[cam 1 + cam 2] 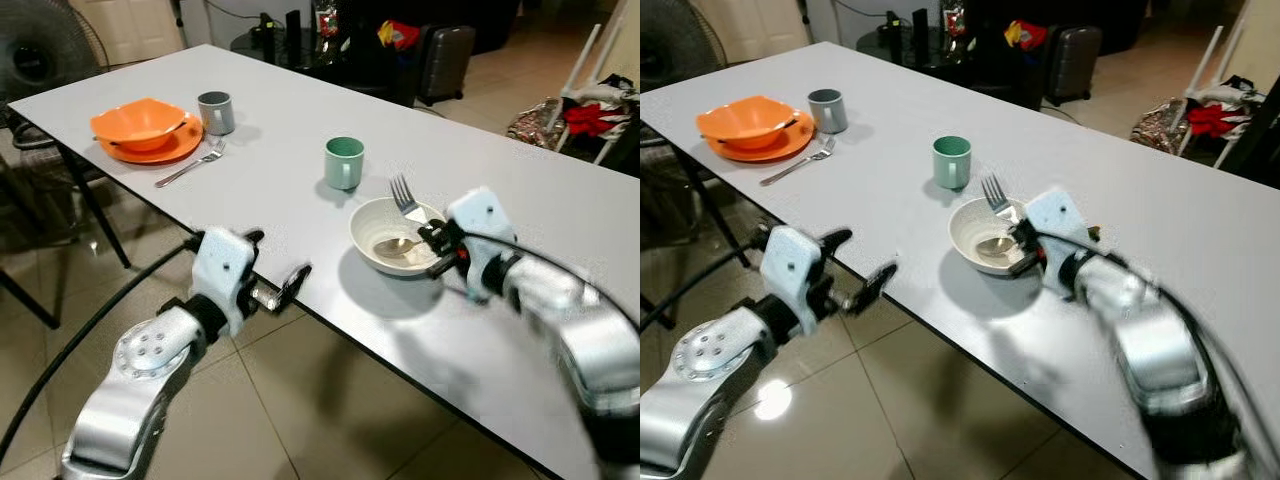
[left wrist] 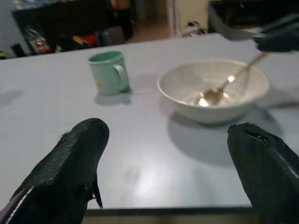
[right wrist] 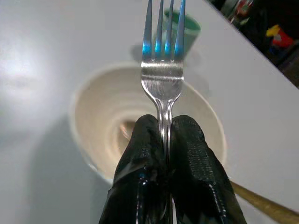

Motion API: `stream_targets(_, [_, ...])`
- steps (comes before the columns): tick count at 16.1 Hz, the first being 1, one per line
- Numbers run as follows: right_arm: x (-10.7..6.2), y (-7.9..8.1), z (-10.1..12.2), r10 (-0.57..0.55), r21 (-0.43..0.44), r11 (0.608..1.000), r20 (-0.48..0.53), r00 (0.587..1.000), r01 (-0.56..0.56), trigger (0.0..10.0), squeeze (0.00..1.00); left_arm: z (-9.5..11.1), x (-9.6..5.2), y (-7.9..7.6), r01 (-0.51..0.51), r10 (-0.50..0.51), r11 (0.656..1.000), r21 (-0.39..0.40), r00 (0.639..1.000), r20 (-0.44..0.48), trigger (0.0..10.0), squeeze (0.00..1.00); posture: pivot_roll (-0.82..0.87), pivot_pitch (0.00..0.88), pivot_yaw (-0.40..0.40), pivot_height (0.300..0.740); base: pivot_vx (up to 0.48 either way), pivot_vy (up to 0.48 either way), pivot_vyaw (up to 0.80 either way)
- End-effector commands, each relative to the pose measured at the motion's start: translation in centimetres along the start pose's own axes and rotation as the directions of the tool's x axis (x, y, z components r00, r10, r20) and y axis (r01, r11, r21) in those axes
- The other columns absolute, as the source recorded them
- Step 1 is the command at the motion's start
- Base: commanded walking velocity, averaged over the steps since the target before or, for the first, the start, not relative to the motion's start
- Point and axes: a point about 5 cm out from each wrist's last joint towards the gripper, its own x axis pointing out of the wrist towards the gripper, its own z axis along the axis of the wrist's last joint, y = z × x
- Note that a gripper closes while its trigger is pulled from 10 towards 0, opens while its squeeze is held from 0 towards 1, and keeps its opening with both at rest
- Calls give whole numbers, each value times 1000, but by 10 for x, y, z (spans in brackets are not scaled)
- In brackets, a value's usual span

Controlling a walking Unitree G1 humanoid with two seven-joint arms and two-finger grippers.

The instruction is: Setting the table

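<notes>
**Trainee:** Where is the fork?

**Operator:** My right gripper (image 3: 164,140) pinches the silver fork (image 3: 162,70) by its handle, both fingers pressed tight against it, tines pointing away from the wrist. It hangs over the near rim of the white bowl (image 1: 372,222). The handle below the fingers is hidden, and in the head views that forearm is blurred.

**Trainee:** What does the bowl hold?

**Operator:** A gold-toned spoon (image 2: 219,89), its scoop on the bottom and its handle leaning up over the rim. Whether anything else lies in the bowl, I cannot tell. Just beyond stands a green mug (image 1: 343,162); its contents are hidden from me.

**Trainee:** And the other arm?

**Operator:** My left gripper (image 1: 268,270) hovers at the near edge of the grey table (image 1: 280,110), fingers spread wide, holding nothing.

**Trainee:** The far end?

**Operator:** An orange bowl (image 1: 138,122) sits on an orange plate (image 1: 178,146), with something thin resting across its rim that I cannot make out. A grey mug (image 1: 215,112) stands just beside it, and a second fork (image 1: 190,166) lies on the table before the plate.
</notes>
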Motion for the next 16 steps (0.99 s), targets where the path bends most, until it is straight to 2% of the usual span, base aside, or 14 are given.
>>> stream_targets(1, [3,-4,0,19,-39,999,-30,999,-20,10000,0,0,0,-3,46,-46,999,9,999,-4,10000,161,-76,0,37,740,0,0,0])
stream_targets(2, [9,-14,0,32,-86,996,-67,997,-38,10000,0,-1,-4,-4,96,-96,995,16,995,-22,10000,157,-76,0,40,740,0,0,0])
stream_targets(4, [15,-21,2,47,-129,990,-92,995,-58,10000,0,-2,-7,-3,133,-132,991,21,990,-40,10000,157,-74,0,45,740,0,0,0])
stream_targets(5, [24,-27,5,115,-165,977,-129,985,-136,10000,0,-4,-10,-2,177,-173,983,48,982,-73,10000,153,-68,0,49,740,0,0,0])
stream_targets(11, [42,-30,18,230,-263,926,-176,957,-271,10000,0,-6,-14,-6,251,-245,966,55,965,-94,10000,149,-57,0,51,740,0,0,0])
stream_targets(16, [54,-30,17,241,-304,901,-239,941,-308,10000,0,-5,-14,-9,267,-261,962,56,960,-96,10000,145,-49,0,47,740,0,0,0])
